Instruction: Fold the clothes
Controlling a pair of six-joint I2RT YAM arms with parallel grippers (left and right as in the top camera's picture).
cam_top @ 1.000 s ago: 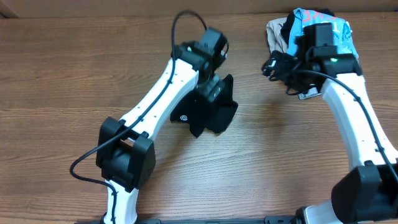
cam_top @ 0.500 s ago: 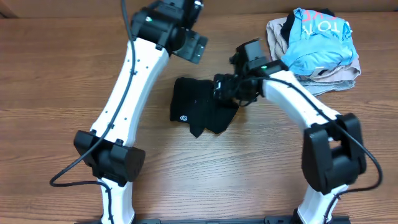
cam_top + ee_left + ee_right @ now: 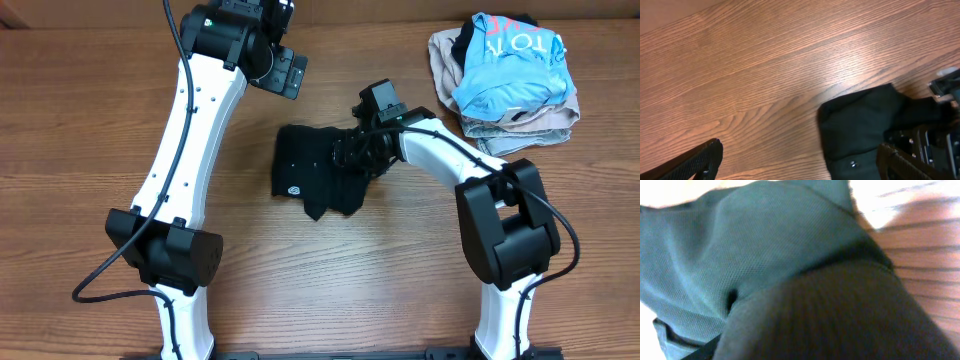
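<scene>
Right gripper [image 3: 352, 150]: down at the right edge of the black garment [image 3: 315, 175], its dark body merging with the cloth in the overhead view. Its wrist camera is pressed so close that green-black mesh fabric [image 3: 740, 245] fills nearly the whole view. A dark blurred mass across the lower part is more of the cloth, close to the lens. The jaws stand partly open and are closing; cannot tell whether any cloth is pinched between them.

Left gripper [image 3: 285, 72]: up near the far edge of the table [image 3: 400, 280], well apart from the garment. In its own wrist view the gripper [image 3: 799, 147] is spread wide, one finger at each lower corner, with bare wood between them and nothing held.

Garment: lies in a rumpled heap near the middle of the table, between the two arms. A small round white logo [image 3: 294, 186] faces up near its front left corner. A narrow flap sticks out toward the front edge. From the left wrist view its corner [image 3: 860, 120] lies flat on the wood, with the right arm's hardware at its right side.

Far right corner of the table: a light blue shirt [image 3: 510, 60] with white lettering sits on top of beige garments [image 3: 520, 125], well apart from the black one.
</scene>
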